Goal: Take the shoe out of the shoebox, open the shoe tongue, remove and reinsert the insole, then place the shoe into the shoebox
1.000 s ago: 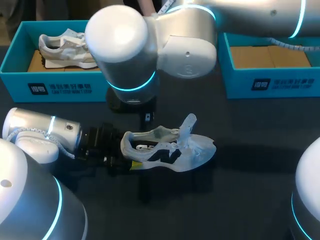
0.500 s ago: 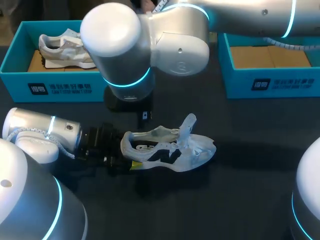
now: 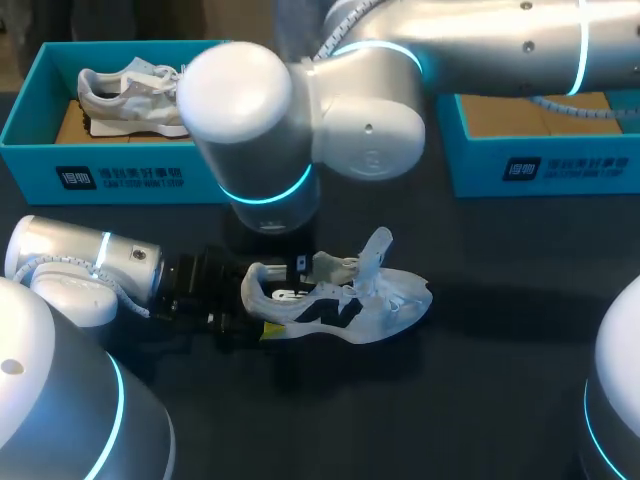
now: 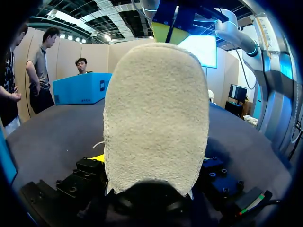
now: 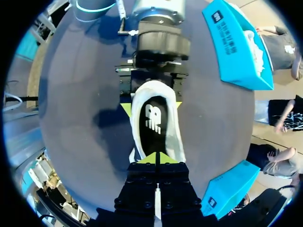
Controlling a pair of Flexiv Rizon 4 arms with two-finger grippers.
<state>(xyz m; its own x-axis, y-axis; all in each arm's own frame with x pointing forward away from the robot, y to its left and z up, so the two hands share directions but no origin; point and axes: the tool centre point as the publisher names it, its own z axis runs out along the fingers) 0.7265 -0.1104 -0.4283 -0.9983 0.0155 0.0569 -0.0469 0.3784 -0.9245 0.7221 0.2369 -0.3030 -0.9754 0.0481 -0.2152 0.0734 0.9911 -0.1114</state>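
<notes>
Left claw (image 5: 151, 107) is clamped on the heel of the shoe (image 3: 345, 305), which lies on the table (image 3: 500, 350); right claw (image 5: 156, 159) hangs pinched closed over the insole (image 5: 154, 118). Dipping in closed, it might just jam the insole instead of grabbing it

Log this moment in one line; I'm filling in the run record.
left gripper: shut on shoe heel | right gripper: shut, above shoe opening | insole: inside shoe | shoe: on table
</notes>
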